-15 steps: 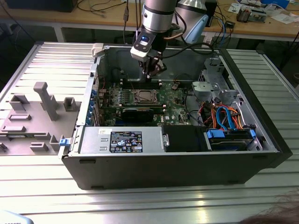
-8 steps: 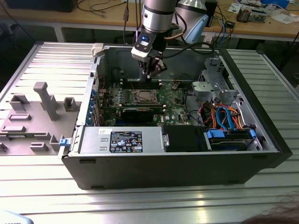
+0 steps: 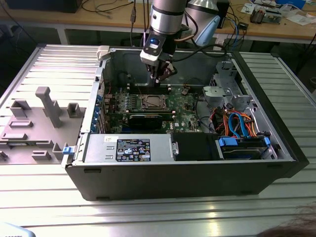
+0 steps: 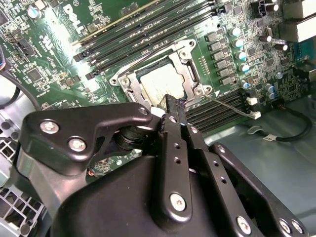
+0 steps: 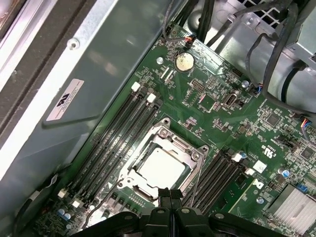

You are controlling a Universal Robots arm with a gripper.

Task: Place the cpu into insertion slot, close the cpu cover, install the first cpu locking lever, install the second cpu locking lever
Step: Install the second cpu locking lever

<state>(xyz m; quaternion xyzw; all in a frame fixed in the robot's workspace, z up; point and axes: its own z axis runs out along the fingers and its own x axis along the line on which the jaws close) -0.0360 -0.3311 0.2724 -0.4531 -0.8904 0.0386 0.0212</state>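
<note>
Gripper (image 3: 160, 74) suspended from arm (image 3: 167, 15) inside open case (image 3: 197, 168), above motherboard (image 3: 182, 111) and just behind the socket area as seen in the exterior view. Fingers (image 5: 169, 197) pressed together, tips meeting with no gap in the first wrist view, pinching nothing. In the second wrist view, closed fingertips (image 4: 174, 106) overlapping the near edge of the cover; contact or clearance not determinable. CPU (image 5: 162, 166) seated flat in slot (image 5: 148, 190), dull silver-grey top exposed through the window of cover (image 5: 190, 157). Cover lying down flat over the chip, framing it on all sides; same arrangement visible from the other side, with CPU (image 4: 159, 83), cover (image 4: 189, 74) and slot (image 4: 129, 88) in the second wrist view. Thin wire lever (image 5: 193, 183) running along one side of the socket, close to the frame; latched or free not determinable. Second thin wire (image 4: 229, 108) extending from a socket corner toward a small white connector. Long black memory slots (image 5: 118, 133) flanking the socket on both sides, all unpopulated. Round coin cell (image 5: 184, 61) seated on the board well apart from the socket, near a cable bundle. In the exterior view, socket (image 3: 152, 102) sitting near board centre, power supply (image 3: 129, 149) along the front wall, blue and orange cables (image 3: 237, 123) at the exterior view's right.
</note>
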